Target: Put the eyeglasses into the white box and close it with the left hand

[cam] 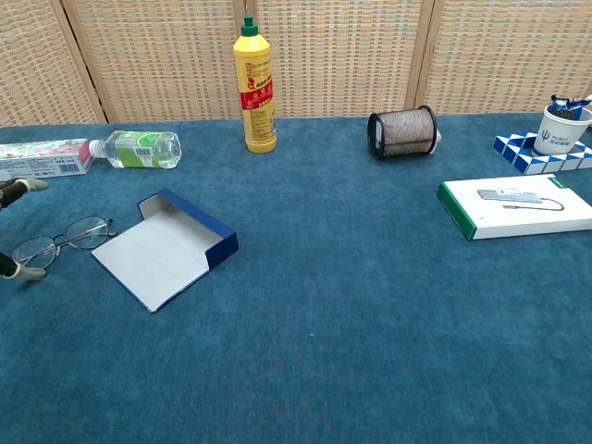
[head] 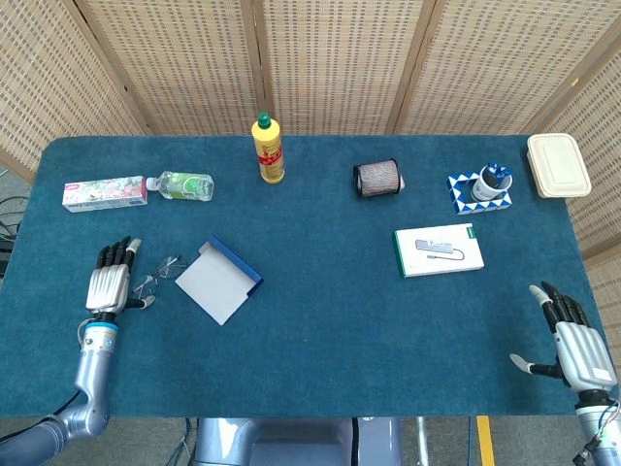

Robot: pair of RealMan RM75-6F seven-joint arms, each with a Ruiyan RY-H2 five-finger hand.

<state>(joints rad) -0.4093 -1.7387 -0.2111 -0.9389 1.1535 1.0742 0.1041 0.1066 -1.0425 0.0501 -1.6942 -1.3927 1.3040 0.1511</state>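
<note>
Left hand [head: 109, 285], right hand [head: 578, 350]: fingers spread

In your chest view, the left hand [cam: 13, 227] is cut off by the left edge, only fingertips showing. Just beside it, whether it touches the eyeglasses [cam: 57, 246] cannot be told. The right hand [head: 575, 342] appears only in the head view.
</note>
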